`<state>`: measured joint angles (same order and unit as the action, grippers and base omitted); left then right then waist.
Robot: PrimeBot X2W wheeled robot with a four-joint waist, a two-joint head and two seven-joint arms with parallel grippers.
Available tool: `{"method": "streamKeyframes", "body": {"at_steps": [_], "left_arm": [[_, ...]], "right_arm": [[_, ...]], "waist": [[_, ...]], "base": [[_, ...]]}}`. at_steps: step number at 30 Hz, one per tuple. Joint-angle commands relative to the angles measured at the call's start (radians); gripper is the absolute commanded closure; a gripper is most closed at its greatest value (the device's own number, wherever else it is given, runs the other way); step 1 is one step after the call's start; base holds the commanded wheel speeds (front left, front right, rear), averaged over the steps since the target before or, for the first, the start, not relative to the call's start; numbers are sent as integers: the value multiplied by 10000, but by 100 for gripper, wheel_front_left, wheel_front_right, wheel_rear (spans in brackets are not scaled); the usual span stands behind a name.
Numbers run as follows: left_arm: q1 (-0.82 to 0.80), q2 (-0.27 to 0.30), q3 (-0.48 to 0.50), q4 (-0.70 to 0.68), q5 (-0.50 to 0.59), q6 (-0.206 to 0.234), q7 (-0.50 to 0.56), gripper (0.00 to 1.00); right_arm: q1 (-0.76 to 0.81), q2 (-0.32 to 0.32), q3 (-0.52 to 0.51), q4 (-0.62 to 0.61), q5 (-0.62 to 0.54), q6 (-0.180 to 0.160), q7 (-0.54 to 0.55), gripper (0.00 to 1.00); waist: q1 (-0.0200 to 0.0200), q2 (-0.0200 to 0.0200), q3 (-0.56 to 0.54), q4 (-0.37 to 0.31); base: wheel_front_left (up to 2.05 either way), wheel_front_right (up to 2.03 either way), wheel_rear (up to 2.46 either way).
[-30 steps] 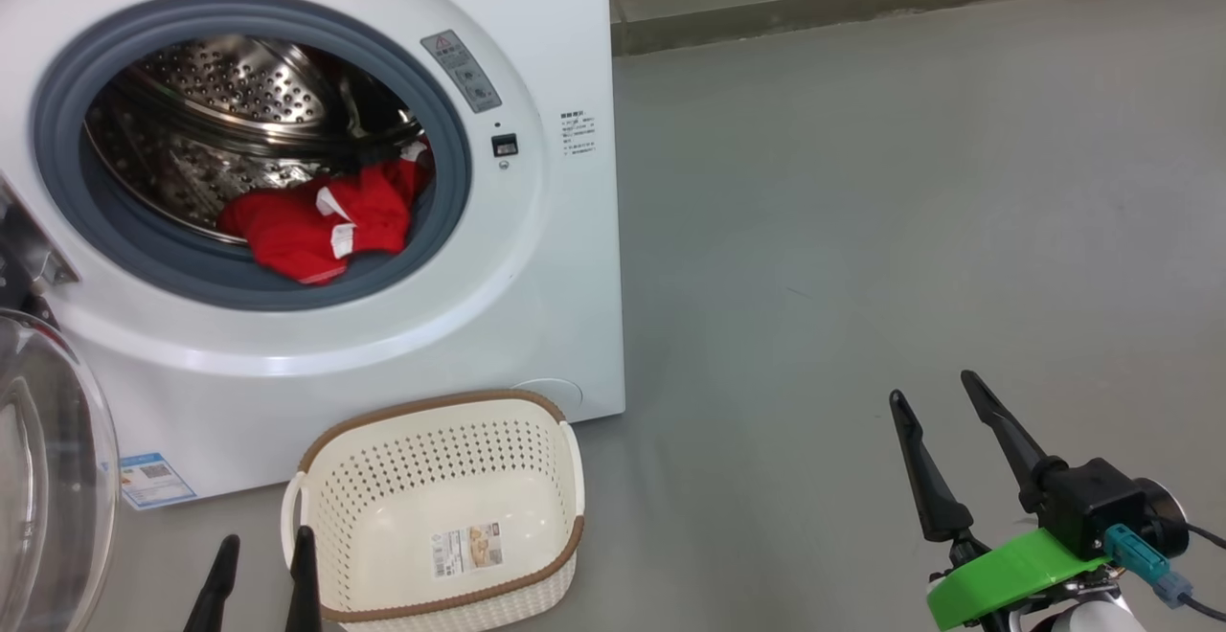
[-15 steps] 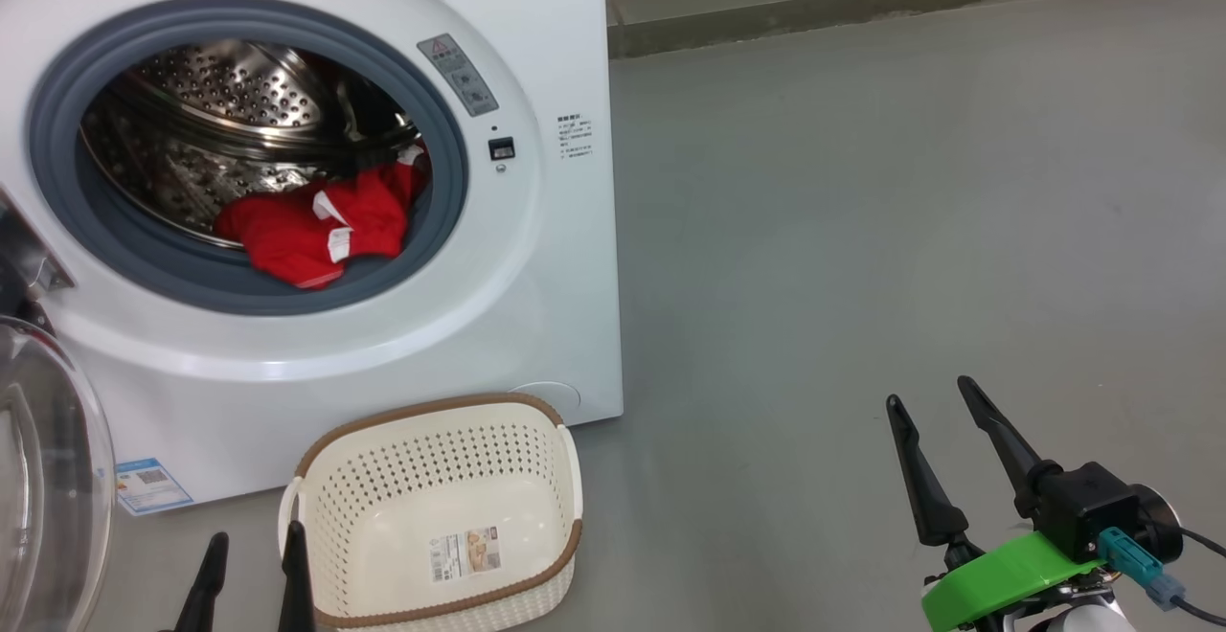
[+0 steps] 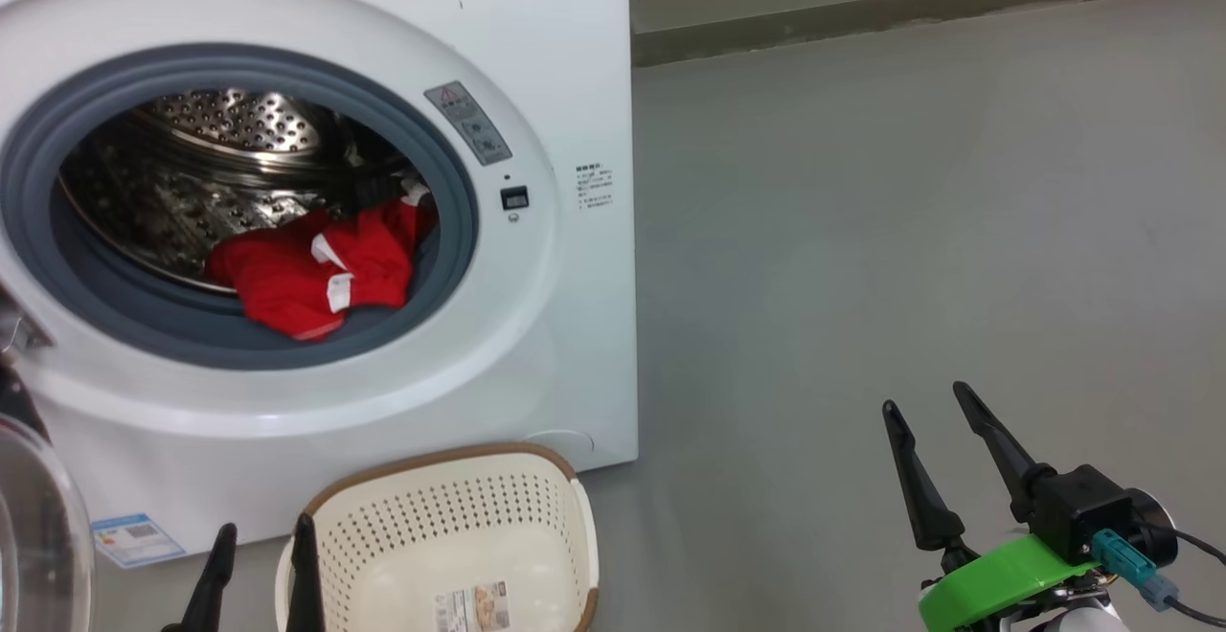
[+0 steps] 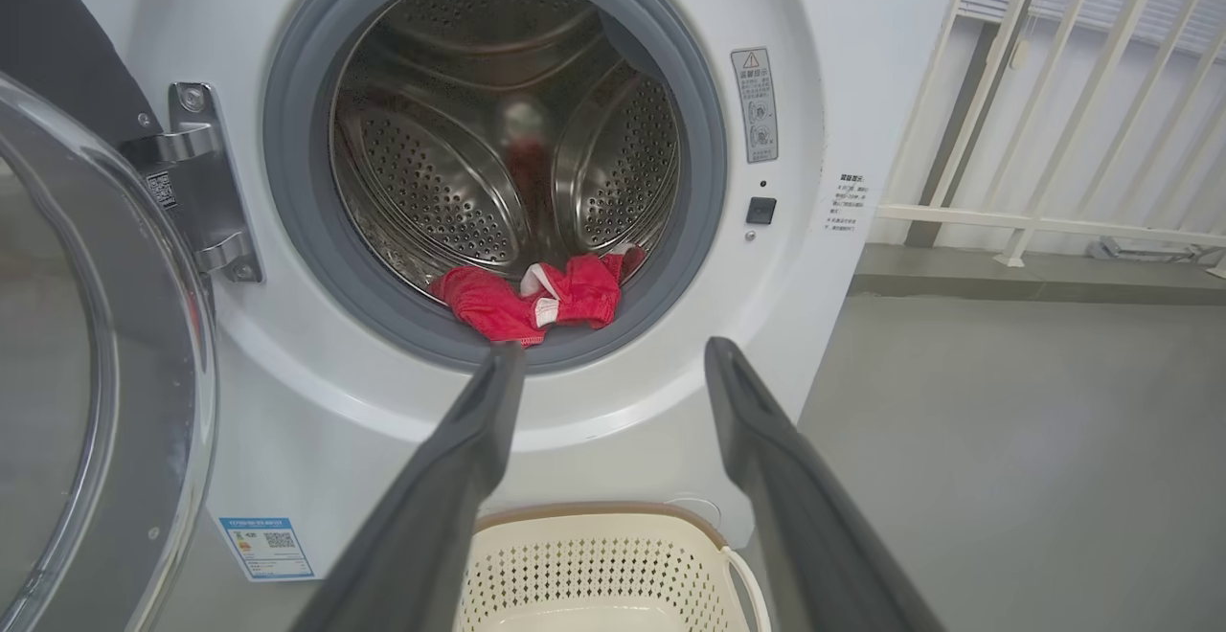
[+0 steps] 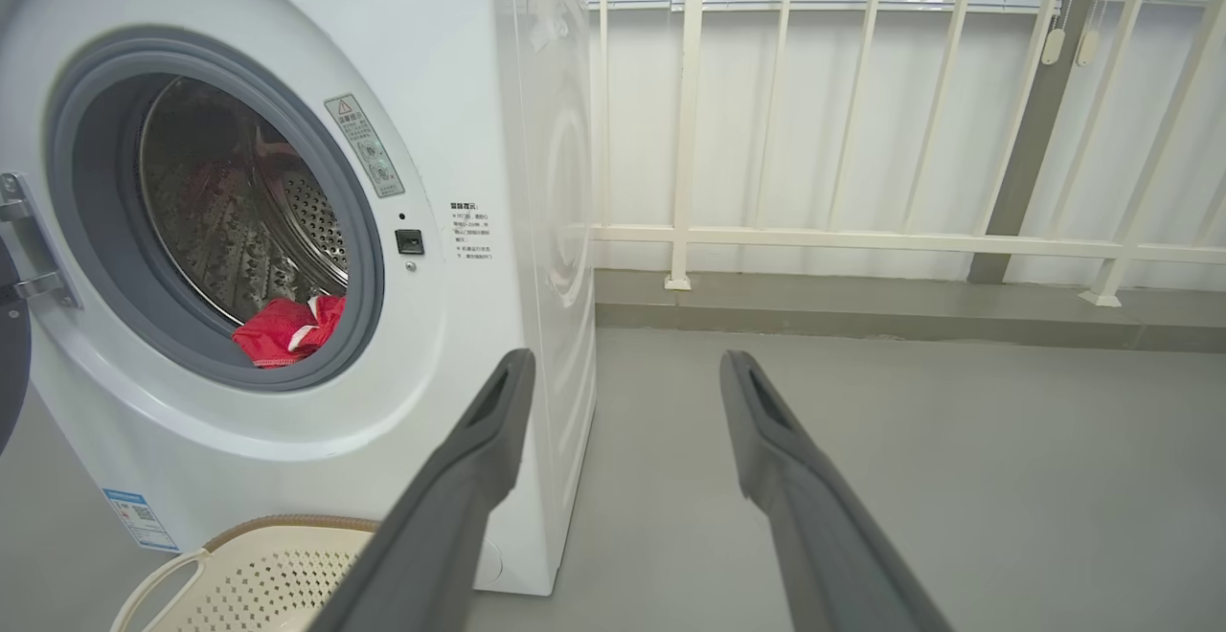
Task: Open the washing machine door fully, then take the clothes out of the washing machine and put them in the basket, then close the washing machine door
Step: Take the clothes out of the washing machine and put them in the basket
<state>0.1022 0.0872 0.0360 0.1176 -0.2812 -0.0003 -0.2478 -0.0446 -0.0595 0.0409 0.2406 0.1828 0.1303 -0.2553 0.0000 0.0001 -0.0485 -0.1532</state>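
Note:
The white washing machine stands at the left with its door swung wide open to the left; the glass bowl fills the left edge of the left wrist view. Red clothes with white trim lie at the front of the steel drum, on the grey gasket. The cream basket sits on the floor right in front of the machine. My left gripper is open at the basket's left rim, well below the drum mouth. My right gripper is open over bare floor to the right.
Grey floor stretches right of the machine. A white railing on a raised kerb runs along the back. A blue label sticker marks the machine's lower left front.
I have moved closer to the machine, so machine and basket sit lower in view. Both grippers hold about the same places in view and stay open.

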Motion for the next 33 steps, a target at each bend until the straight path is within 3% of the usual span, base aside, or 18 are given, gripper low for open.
{"method": "streamKeyframes", "body": {"at_steps": [1, 10, 33], "left_arm": [[-398, 181, 290, -289, -5, -18, -57, 0], [-414, 200, 266, -373, -26, 78, -70, 0], [-836, 237, 31, -410, -69, 268, 19, 0]], "right_arm": [[-308, -40, 202, -207, -75, 4, -65, 0], [-341, -47, 203, -188, -65, 4, -65, 0], [-428, -47, 220, -211, -62, 4, -65, 0]], "waist": [[0, -1, 16, 10], [0, -1, 61, 49], [0, -1, 250, 260]], "base": [[155, -155, 0], [87, -87, 0], [1, -1, 0]]}}
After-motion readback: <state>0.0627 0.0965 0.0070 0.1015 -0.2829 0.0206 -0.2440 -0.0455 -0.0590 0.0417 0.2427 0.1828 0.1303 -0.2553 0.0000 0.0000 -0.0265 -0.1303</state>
